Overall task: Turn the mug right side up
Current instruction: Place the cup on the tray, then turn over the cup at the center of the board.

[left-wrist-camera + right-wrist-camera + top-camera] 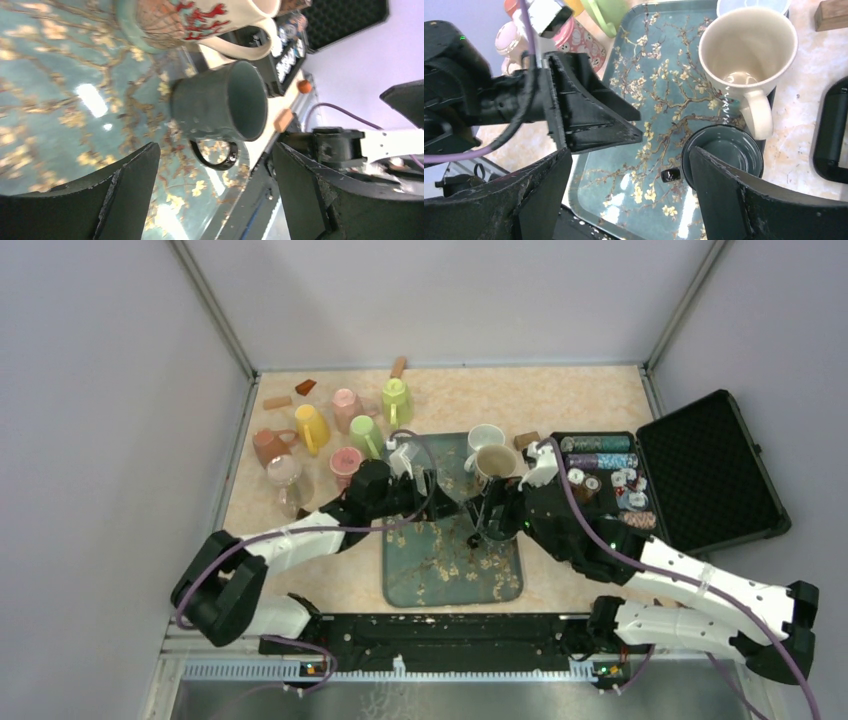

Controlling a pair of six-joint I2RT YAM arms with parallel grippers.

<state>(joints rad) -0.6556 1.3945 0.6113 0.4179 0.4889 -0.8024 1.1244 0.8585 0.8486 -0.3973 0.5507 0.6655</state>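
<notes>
Grey walls stand round a speckled tan table [580,400], and on it lies a blue-green tray [430,575] painted with twigs and little pale flowers. The dark green mug [724,150] stands on the right side of this tray with its open mouth up and its black handle sticking out to the side. Just beside it is a cream mug [744,50], also mouth up, with red branch shapes on its side. A white cup [487,437] sits behind them at the far edge of the tray. The left pincer [216,145] is spread wide and has hold of nothing; the dark mug is a little way past its tips. The right pincer [630,150] hangs over the tray, spread wide too, with nothing in it. A bunch of pink, yellow and green mugs [346,405] waits at the back left. An open black case [710,470] at the right holds small round pieces; the white marks there are too blurred to read.
</notes>
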